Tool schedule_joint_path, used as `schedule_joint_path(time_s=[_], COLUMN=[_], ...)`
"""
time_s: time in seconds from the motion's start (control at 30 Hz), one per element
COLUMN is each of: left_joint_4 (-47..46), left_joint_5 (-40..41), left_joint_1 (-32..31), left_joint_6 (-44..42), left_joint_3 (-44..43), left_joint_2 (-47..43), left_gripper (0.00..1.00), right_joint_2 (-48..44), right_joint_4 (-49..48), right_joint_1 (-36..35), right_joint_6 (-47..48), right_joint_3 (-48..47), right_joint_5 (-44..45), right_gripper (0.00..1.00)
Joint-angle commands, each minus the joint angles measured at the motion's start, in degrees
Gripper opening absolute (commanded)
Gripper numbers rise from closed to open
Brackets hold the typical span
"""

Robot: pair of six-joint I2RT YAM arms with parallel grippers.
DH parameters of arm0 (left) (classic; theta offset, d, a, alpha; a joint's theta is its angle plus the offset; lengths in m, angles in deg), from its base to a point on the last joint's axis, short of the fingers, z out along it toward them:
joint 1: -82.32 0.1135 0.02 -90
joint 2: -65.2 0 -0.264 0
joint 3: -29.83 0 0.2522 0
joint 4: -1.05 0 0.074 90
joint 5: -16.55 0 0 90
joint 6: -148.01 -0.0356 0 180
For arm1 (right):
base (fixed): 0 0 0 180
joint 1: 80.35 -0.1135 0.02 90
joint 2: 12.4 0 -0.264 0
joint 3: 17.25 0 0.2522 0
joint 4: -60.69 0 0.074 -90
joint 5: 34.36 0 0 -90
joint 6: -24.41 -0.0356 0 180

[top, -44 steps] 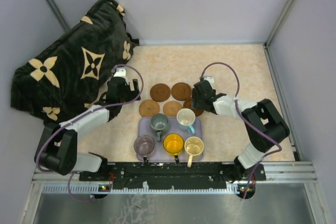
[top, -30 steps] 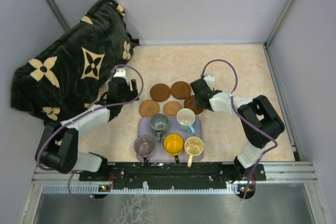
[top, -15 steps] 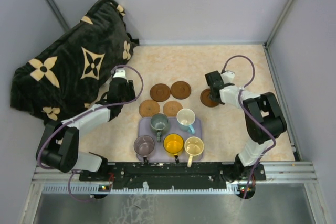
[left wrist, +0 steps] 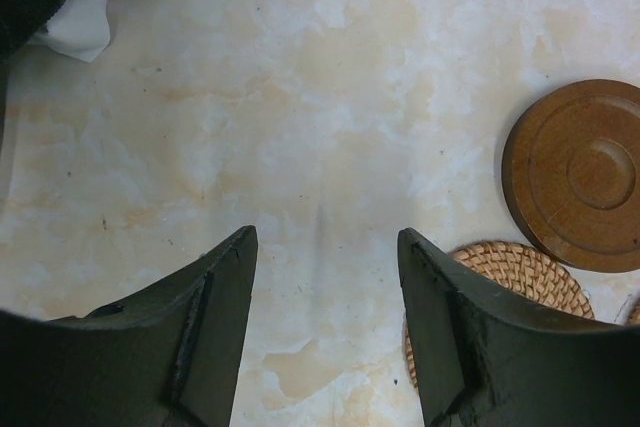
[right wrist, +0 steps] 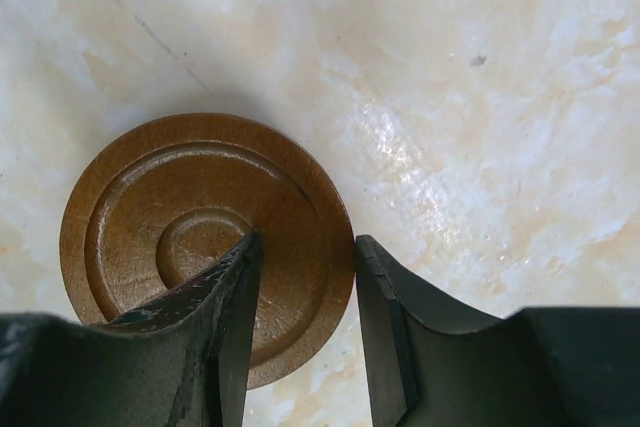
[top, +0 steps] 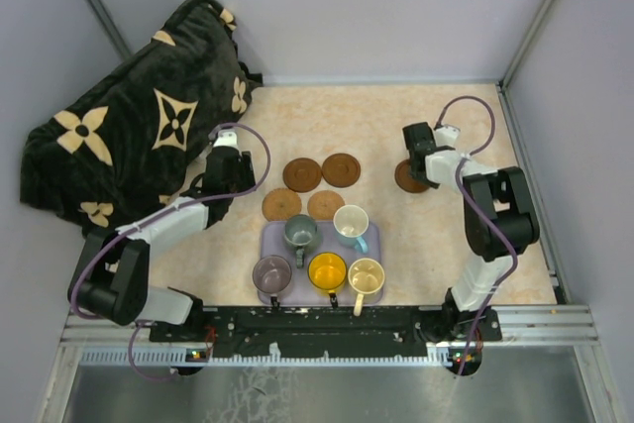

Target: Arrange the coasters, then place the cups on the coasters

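1. The table [top: 466,245], a beige marbled slab with a dull sheen, shows a task barely under way. The coasters are partly spread out, and no cup stands on one yet.
2. A black plush blanket [top: 129,136] with cream flower motifs lies heaped at the far left, apart from the work.
3. The lavender tray [top: 267,237], a flat rectangle at the near centre, holds all five cups, so every cup placement is left to do.
4. The left gripper [left wrist: 325,242] hovers over bare table just left of the coaster cluster, jaws wide apart and empty. The right gripper [right wrist: 305,242] is down on the lone coaster [right wrist: 180,207] at the right. Its jaws sit narrowly astride the raised rim, one finger on the disc and one just outside the edge, and are opening.
5. The cups are small, glossy, handled mugs: purple-grey cup [top: 272,272], grey-green cup [top: 300,232], yellow cup [top: 327,269], cream cup [top: 366,274] and blue cup [top: 351,222], white inside.
6. The coasters are thin round discs. Four sit clustered just beyond the tray: two dark wooden coasters [top: 302,174] at the far side and two paler ones nearer, the near-left a woven coaster [left wrist: 520,277]. The lone coaster is smooth turned wood with concentric rings and lies well right of them.
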Motion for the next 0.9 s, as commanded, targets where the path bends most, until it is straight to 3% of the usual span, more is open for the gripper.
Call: schedule_joint_path(time_s=[0.0,0.47,0.63,0.87], left_joint_4=[-0.17,-0.59,-0.83,-0.88], left_joint_5=[0.88,0.27,-0.12,-0.68], left_joint_1=[-0.21,-0.19,-0.16,-0.17], left_joint_6=[-0.55,-0.01,0.39,1.02], left_joint_3=[-1.03,-1.18,-0.8,-0.94], left_joint_2=[0.8,0.41,-0.13,0.37], left_gripper=[0.65,0.65,0.66,0.65], right_joint_2=[1.73,-5.55,-13.1,-12.37], right_joint_4=[4.06,2.6,-1.77,-4.54], right_joint_1=[0.64,0.79,0.47,-6.68], right_joint_6=[1.86,5.16,9.04,14.9], right_joint_3=[-2.56,-3.87,-2.62,-4.7], right_joint_5=[5.0,3.49,-4.0,-9.14], right_gripper=[0.42,0.69,0.78,0.77])
